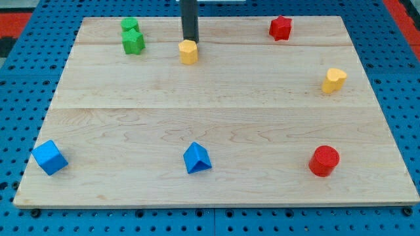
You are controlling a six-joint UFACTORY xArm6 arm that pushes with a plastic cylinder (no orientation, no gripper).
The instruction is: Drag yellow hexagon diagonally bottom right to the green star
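Observation:
The yellow hexagon (188,51) sits near the view's top, a little left of centre, on the wooden board (210,98). My tip (189,41) is right at the hexagon's top edge, touching or nearly touching it. The green star (133,43) lies to the hexagon's left, near the top left corner. A second green block (130,26), whose shape I cannot make out, sits against the star's top side.
A red block (280,27) is at the top right. A yellow heart-like block (334,79) is at the right edge. A red cylinder (324,160) is at the bottom right, a blue triangular block (197,158) at the bottom centre, and a blue cube (50,157) at the bottom left.

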